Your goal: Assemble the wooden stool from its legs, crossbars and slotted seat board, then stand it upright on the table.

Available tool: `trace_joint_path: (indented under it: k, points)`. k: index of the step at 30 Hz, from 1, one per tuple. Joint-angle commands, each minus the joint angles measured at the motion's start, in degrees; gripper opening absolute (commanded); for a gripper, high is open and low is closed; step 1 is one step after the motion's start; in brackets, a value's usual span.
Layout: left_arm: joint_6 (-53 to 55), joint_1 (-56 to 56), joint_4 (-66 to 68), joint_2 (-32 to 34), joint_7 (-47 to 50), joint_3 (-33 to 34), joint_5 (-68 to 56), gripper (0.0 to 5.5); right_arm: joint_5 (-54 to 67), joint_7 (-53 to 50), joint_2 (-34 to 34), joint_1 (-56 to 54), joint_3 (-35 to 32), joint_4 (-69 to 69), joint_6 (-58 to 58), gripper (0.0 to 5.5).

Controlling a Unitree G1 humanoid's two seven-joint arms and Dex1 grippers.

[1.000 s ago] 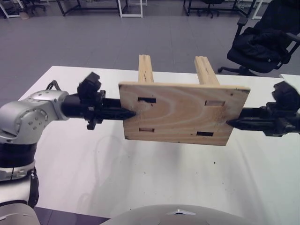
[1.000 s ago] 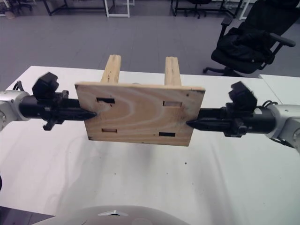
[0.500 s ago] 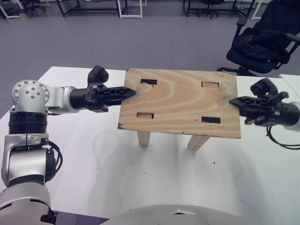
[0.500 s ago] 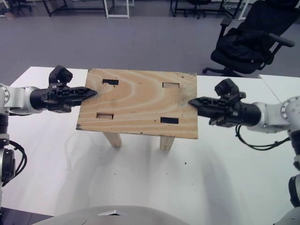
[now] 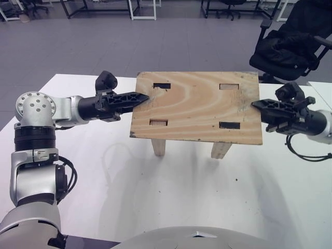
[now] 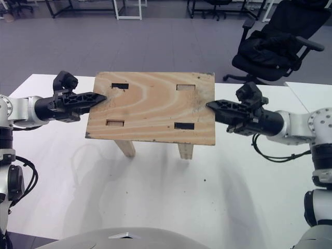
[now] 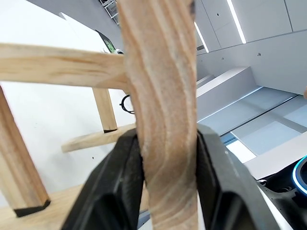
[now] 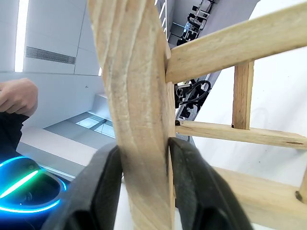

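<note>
Stool (image 5: 194,116), fully assembled, held seat-up between my two pincers over the middle of the white bench (image 5: 155,202). Its slotted seat board (image 6: 155,104) lies close to level, with two dark slots (image 5: 161,85) and two pale, wood-filled ones facing upward. Two legs (image 5: 158,147) point down from under its near edge. From the head views I cannot tell whether their feet touch the bench or hang just above it.

A second ago I was holding the stool on its side, with the seat's face turned toward me and the legs pointing away. Half a second ago it had swung round so the legs pointed down. Since then it has settled flatter and squarer. The turn to upright looks nearly finished to me, and what remains is to complete it, set it down and let go.

My left pincer (image 5: 141,97) is clamped on the left edge of the seat board. The wrist view shows its black fingers (image 7: 120,182) pressed against both faces of the wood. My right pincer (image 5: 256,105) is clamped the same way on the right edge, its fingers (image 8: 96,191) on either side of the board. The wrist views also show the crossbars (image 8: 240,135) seated between the legs under the seat.

Beyond the bench, a black office chair (image 5: 290,46) stands on the grey floor.
</note>
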Motion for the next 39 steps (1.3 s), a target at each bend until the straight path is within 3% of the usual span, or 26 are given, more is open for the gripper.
trace_joint_path:
  k: [1,4,7,11,15,19,22,24,30,31,39]
  points:
    - [1.51,-8.62,1.03,0.1,0.66,-5.11,-10.61,1.32,6.73,18.11,-0.43,-25.07,15.5,2.28,4.59,1.45]
    - [1.52,-12.83,6.18,4.51,-0.35,-9.13,-20.86,1.32,6.73,33.81,-4.43,-36.01,32.49,1.15,4.59,1.45]
    - [1.52,-17.2,7.68,10.45,-3.4,-17.2,-32.86,1.32,6.73,40.88,-8.08,-40.0,42.41,0.31,4.59,1.45]
    - [1.52,-24.08,7.86,17.67,-14.35,-28.75,-36.15,1.32,6.73,41.77,-8.37,-42.37,43.53,3.37,4.59,1.45]
    - [1.52,-20.99,1.82,22.03,-20.6,-38.63,-36.16,1.32,6.73,41.77,-12.01,-36.32,49.63,-4.57,4.59,1.45]
    - [1.47,-13.99,-3.26,24.17,-19.6,-42.15,-36.15,1.33,6.73,41.77,-16.73,-30.22,54.72,-13.73,4.59,1.46]
    - [-0.3,-9.27,-2.65,21.24,-13.24,-39.53,-36.16,1.33,6.73,40.78,-17.0,-26.93,54.42,-14.8,4.59,1.47]
    - [-2.74,-6.08,-2.44,19.73,-7.62,-37.45,-36.16,1.33,6.73,33.76,-15.54,-21.18,50.17,-12.74,1.99,1.48]
    - [-5.49,0.97,-3.39,17.86,5.36,-30.77,-36.12,1.33,6.73,10.01,-10.64,2.9,30.77,-11.68,-8.78,2.9]
    - [-5.77,1.54,-3.35,17.61,7.4,-29.86,-36.02,1.72,6.73,7.42,-9.69,5.82,26.91,-11.76,-9.23,3.12]
    - [-7.84,2.76,4.0,14.01,14.77,-18.31,-32.52,3.05,6.73,-6.69,-3.47,17.25,-1.49,-3.41,-7.02,4.62]
